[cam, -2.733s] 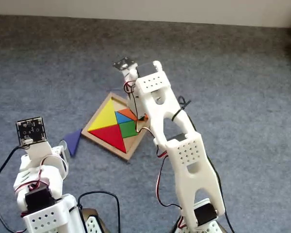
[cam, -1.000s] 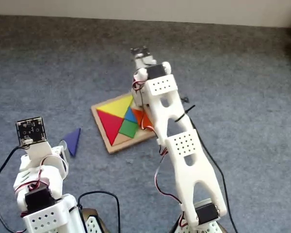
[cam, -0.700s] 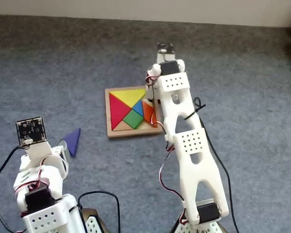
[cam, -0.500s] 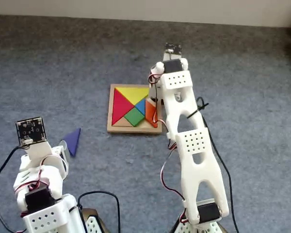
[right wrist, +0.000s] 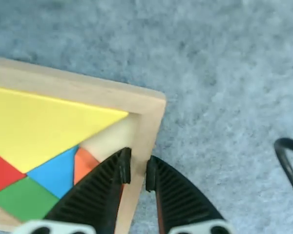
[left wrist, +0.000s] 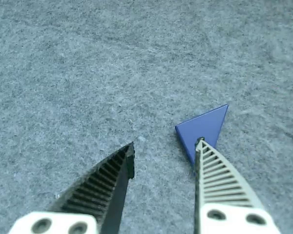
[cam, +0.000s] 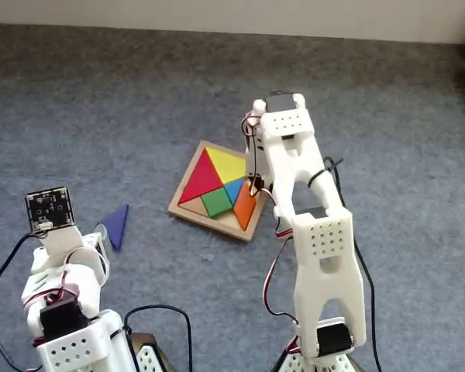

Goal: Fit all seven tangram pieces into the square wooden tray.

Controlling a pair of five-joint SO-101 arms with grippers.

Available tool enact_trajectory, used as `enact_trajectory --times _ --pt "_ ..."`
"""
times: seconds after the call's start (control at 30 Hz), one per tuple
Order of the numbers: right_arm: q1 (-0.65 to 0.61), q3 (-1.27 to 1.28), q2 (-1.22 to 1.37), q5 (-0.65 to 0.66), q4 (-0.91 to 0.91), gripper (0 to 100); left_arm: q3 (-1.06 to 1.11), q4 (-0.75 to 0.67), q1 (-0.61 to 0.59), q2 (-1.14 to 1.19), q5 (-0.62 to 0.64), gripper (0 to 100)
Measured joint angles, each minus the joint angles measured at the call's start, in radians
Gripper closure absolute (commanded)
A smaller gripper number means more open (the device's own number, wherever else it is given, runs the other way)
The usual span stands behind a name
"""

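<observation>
Right gripper [right wrist: 135, 171] pinches the wooden tray [right wrist: 88, 87] by its rim near one corner, we see; coloured pieces [right wrist: 44, 122] lie inside that tray. Well apart from the tray, our left gripper [left wrist: 166, 146] stands spread, one fingertip at the blue triangle [left wrist: 202, 127] on the carpet [left wrist: 63, 73].

tray [cam: 207, 224] dragged right and spun by right end effector [right wrist: 135, 169]: diamond, then square-on, now tilted again. Right arm swung right with it.
</observation>
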Motion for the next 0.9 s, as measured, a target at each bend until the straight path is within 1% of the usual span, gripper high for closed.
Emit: enact_trajectory --times 0.23,0.37,0.43,0.73,0.8,0.9 --pt "0.0 0.002 -0.02 0.058 0.0 98.0 0.0 0.0 0.0 0.0 0.0 79" --pt "0.0 0.003 -0.069 0.123 0.0 85.6 0.0 0.0 0.0 0.0 0.0 79" --pt "0.0 0.012 -0.087 0.14 0.0 83.2 0.0 0.0 0.0 0.0 0.0 79" --pt "-0.005 0.181 -0.224 0.224 0.0 83.4 0.0 0.0 0.0 0.0 0.0 79" --pt "-0.011 0.218 -0.264 0.227 0.0 86.5 0.0 0.0 0.0 0.0 0.0 79" --pt "-0.011 0.25 -0.342 0.241 0.0 95.3 0.0 0.0 0.0 0.0 0.0 79"
